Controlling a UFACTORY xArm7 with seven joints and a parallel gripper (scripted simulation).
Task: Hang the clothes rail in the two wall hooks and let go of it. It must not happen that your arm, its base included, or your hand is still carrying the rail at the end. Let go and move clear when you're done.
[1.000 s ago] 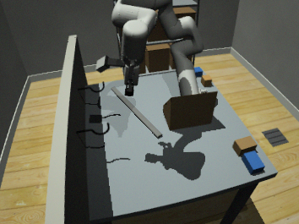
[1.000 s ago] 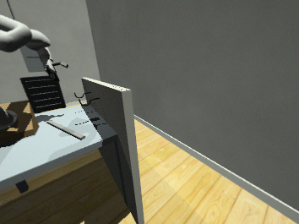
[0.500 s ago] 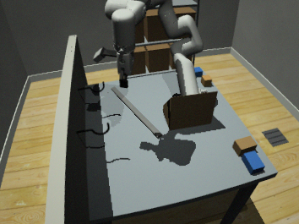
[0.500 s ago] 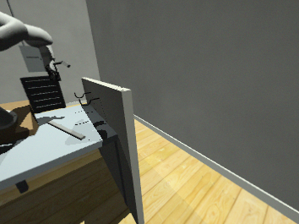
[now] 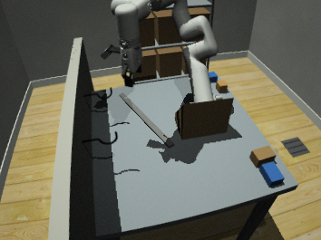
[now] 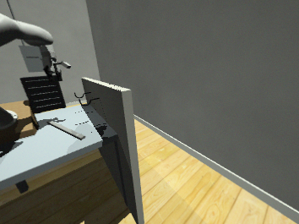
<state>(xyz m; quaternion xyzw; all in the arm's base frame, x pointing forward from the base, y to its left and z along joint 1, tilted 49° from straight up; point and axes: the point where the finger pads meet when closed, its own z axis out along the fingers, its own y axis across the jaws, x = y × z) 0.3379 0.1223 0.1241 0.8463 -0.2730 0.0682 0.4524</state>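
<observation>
The clothes rail (image 5: 146, 120) (image 6: 67, 128) is a long grey bar lying flat on the grey table (image 5: 204, 177) (image 6: 38, 149), running diagonally from near the wall towards the table's middle. Two dark hooks stick out of the upright wall panel (image 5: 68, 132) (image 6: 114, 123): the far hook (image 5: 101, 94) (image 6: 83, 95) and the near hook (image 5: 102, 140). Both are empty. My gripper (image 5: 129, 79) (image 6: 55, 70) is open and empty. It hangs high above the table, over the area around the rail and apart from it.
An open brown box (image 5: 206, 119) stands on the table beside the arm's base. A brown block (image 5: 262, 155) and a blue block (image 5: 272, 172) lie at the near right corner, two more (image 5: 221, 86) at the far right. A shelf (image 5: 168, 33) with boxes stands behind.
</observation>
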